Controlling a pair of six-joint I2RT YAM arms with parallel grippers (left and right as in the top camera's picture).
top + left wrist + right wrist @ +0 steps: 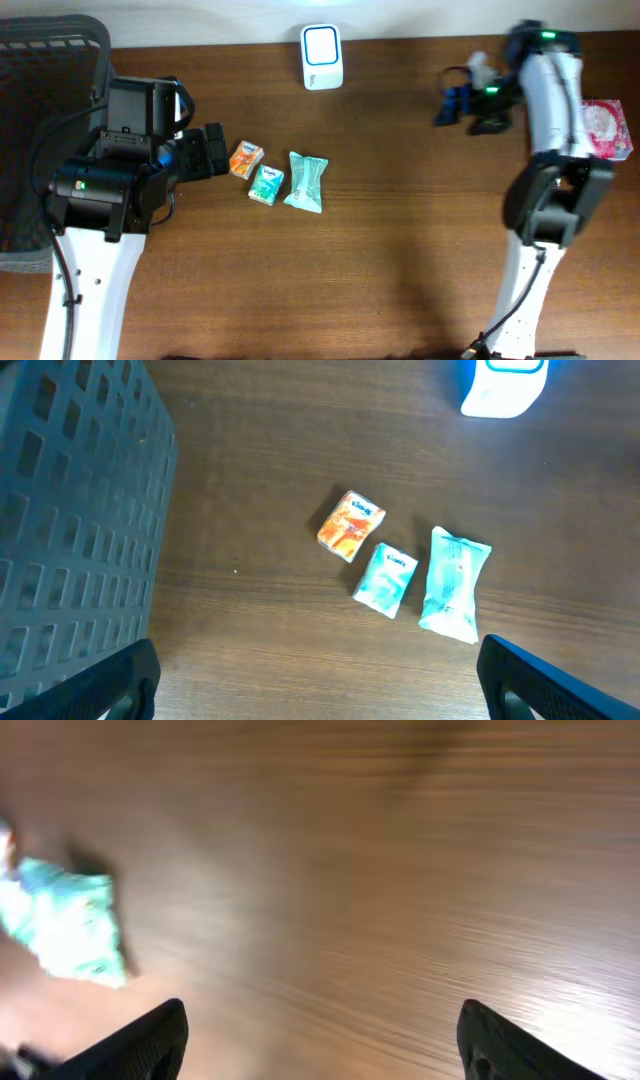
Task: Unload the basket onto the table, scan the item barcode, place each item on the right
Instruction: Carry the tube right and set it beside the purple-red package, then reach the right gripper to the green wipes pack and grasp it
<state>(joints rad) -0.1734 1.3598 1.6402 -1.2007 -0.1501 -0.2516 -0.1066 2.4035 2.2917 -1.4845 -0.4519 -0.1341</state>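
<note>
Both grippers open and empty, three packets lying mid-table.

Left of centre in the overhead view, the left gripper (214, 150) has its jaws spread wide with nothing between them, just beside the orange packet (246, 159). A small teal packet (266, 185) and a larger teal pouch (305, 181) lie close together to its right, flat on the wooden table (400, 250). At upper right the right gripper (450, 100) is well apart from the packets, jaws apart and holding nothing; its wrist view is blurred. At the top centre stands the white scanner (322, 56). A dark mesh basket (40, 60) fills the upper left, and a pink package (612, 128) lies at the right edge.
</note>
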